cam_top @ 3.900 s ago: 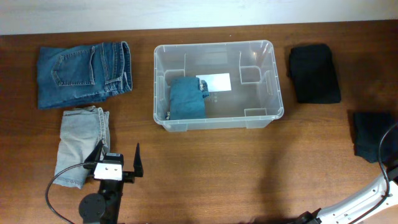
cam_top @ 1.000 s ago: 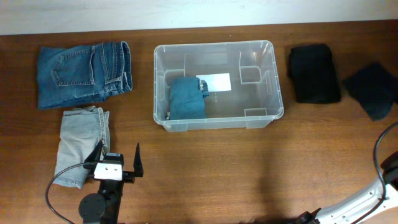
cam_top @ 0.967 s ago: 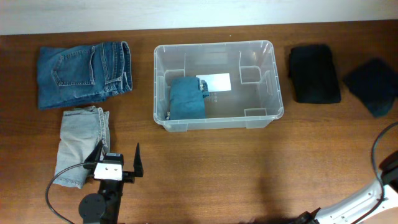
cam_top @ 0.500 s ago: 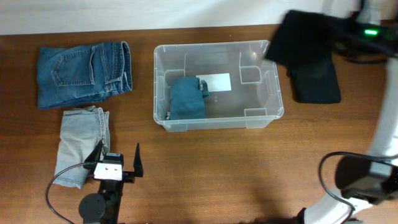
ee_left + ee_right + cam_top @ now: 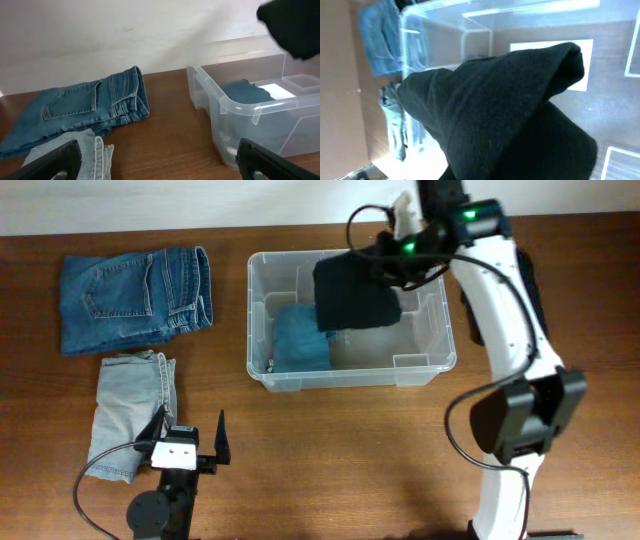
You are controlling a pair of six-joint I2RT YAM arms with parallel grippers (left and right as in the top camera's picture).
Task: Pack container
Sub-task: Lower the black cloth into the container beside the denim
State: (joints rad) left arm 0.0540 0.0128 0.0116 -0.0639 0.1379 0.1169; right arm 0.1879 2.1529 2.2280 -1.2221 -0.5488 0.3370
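Brown wooden table [image 5: 330,450] carries the clear plastic container [image 5: 400,373] toward 12 o'clock. Folded blue jeans [image 5: 135,298] lie at 10 o'clock, well apart from it. A black garment [image 5: 355,295] hangs from my right gripper [image 5: 395,255], whose 2 fingers are pinched together on the cloth, above the container's middle. Pale grey jeans [image 5: 130,415] lie at 8 o'clock. A folded teal garment [image 5: 300,340] sits inside the container at its 9 o'clock end. My left gripper [image 5: 190,432] sits at 7 o'clock, fingers spread wide, holding nothing.
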